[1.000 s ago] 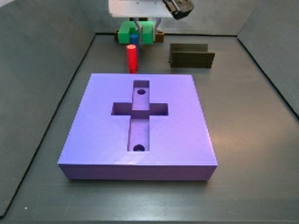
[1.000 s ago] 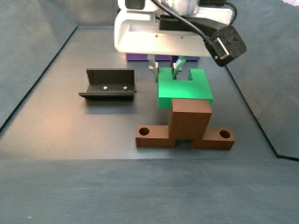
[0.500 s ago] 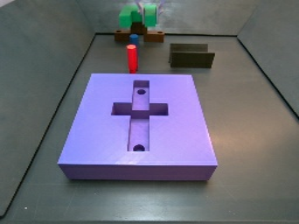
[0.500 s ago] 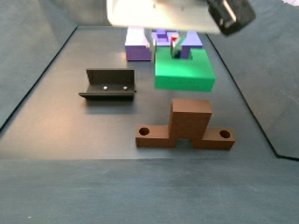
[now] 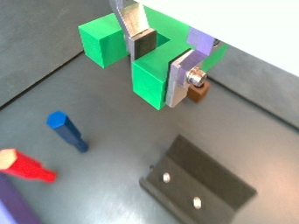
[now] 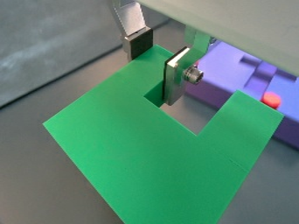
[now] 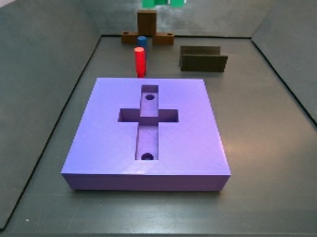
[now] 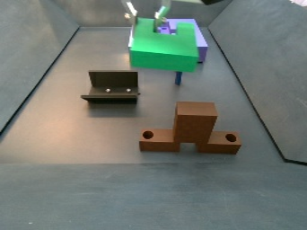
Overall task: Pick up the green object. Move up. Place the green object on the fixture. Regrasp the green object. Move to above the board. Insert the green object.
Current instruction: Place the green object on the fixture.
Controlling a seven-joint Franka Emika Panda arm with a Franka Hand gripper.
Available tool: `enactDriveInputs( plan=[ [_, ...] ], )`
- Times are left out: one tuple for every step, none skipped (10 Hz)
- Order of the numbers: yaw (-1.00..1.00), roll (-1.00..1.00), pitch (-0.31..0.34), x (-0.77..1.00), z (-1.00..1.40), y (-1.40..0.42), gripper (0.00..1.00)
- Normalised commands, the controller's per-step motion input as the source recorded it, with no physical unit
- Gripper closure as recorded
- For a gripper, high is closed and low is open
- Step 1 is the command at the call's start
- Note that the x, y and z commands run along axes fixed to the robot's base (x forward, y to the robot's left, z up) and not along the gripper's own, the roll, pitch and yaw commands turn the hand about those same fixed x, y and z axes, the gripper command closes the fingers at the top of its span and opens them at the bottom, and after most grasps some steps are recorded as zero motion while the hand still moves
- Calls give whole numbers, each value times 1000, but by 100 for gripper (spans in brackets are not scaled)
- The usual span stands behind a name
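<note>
Gripper (image 6: 162, 68) is clamping the green object (image 6: 152, 149) by one prong, holding it high above the surface. Move-up step appears underway; next, carrying it over to the fixture (image 8: 111, 87).

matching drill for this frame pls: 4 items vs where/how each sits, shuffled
Items:
1. green object
2. fixture
3. board
4. red peg

States:
A. upright on the floor beside the board
B. on the floor, nothing in it
C. flat on the floor, cross recess unfilled
D. held aloft in the gripper

Pairs: 1-D, 2-B, 3-C, 4-A
</note>
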Motion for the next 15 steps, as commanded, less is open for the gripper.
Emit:
enactDriveInputs(
  plan=[
    [-203,-857,9,951,71,0,100],
    [-186,-820,40,971,31,0,100],
    [-183,-826,63,969,31,-6,100],
    [-180,-823,63,966,31,-3,100],
    [-186,-783,86,966,0,-6,100],
    [-177,-703,143,957,0,0,100],
    [-131,-554,289,917,-120,0,100],
    [-123,-551,291,926,-123,0,100],
    [-106,-517,331,917,-151,0,100],
    [-97,-497,354,911,-171,0,100],
    [-91,-494,351,914,-171,0,100],
    [-69,-374,131,1000,-300,0,100],
    [-94,-306,23,1000,-286,-3,100],
    [-69,-206,0,1000,-329,-157,100],
    [-63,-109,0,1000,-431,-200,100]
  ],
)
